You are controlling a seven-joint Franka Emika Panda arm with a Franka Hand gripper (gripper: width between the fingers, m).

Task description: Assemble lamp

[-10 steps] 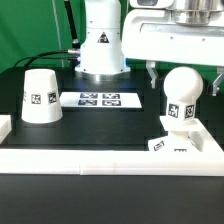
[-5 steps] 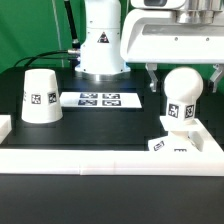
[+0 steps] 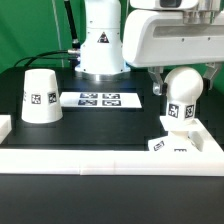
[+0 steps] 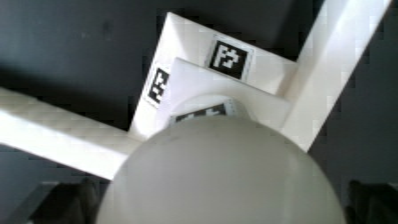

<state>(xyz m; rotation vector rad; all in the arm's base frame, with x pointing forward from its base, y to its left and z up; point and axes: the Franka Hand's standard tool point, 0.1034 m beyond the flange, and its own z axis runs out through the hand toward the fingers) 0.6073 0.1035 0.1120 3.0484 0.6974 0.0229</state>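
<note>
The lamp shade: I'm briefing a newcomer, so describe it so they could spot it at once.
On the black table, look toward the exterior view's left, beside the flat marker board. The lamp shade stands there alone, narrow end up. It is the only tapered cup shape, unlike the round bulb on the exterior view's right.

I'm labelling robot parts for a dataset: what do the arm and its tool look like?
The arm is glossy white with rounded segments, a small dark mark on its front and a silver ring at its foot. The tool has a blocky white body and two dark fingers.
</note>
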